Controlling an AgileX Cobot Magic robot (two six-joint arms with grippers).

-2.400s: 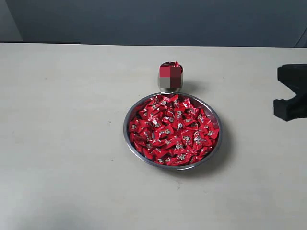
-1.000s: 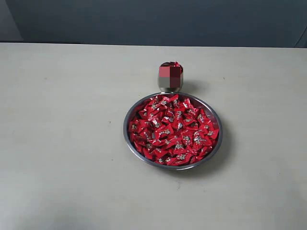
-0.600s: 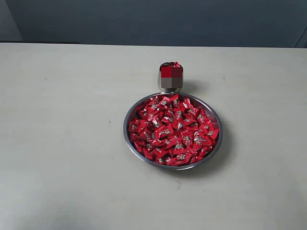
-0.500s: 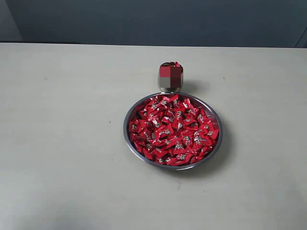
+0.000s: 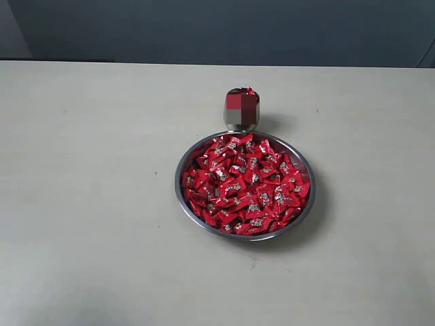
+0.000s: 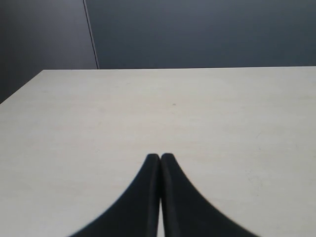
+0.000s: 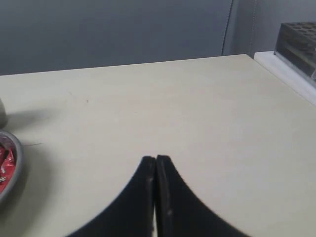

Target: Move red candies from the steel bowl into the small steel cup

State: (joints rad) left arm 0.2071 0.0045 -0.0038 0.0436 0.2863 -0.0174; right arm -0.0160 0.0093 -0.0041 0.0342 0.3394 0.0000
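Exterior view: pale tabletop [image 5: 88, 190] bears steel bowl [image 5: 177, 185]; dark grey-blue wall [image 5: 204, 30] behind.

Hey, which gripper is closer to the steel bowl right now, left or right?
Right, probably. The right gripper, jaws shut, has the steel bowl at the edge of its wrist view; the left gripper sees only bare table. Neither shows in the exterior view.
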